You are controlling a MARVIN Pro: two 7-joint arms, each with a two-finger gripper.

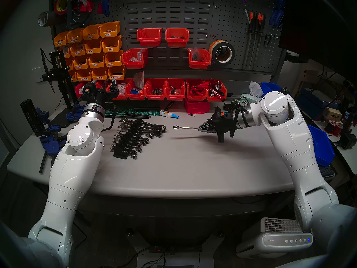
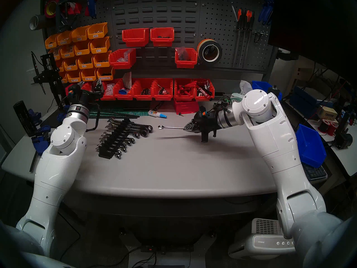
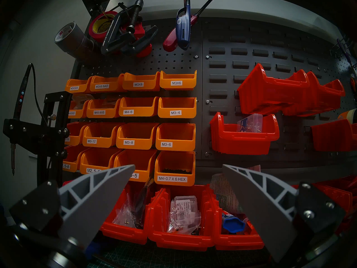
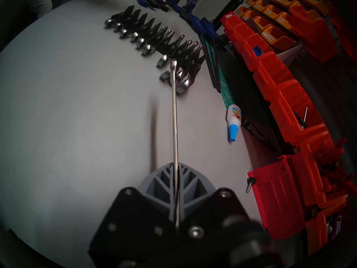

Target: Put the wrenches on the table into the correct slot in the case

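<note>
right wrist view: the right gripper [image 4: 176, 176] is clamping tight on the chrome wrench [image 4: 174, 114], holding it above the grey table [image 4: 77, 116], pointing toward the black wrench rack [image 4: 154, 31]. the left gripper [image 3: 178, 184] is hanging open before orange bins [image 3: 175, 107].

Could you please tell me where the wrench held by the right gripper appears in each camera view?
Head stereo left: the wrench is right of centre, level above the table, open end toward the rack.
Head stereo right: the wrench sits just left of centre.
Left wrist: not in view.
Right wrist: the wrench runs up the middle from the closed fingers.
Shared landmark: the glue bottle.
</note>
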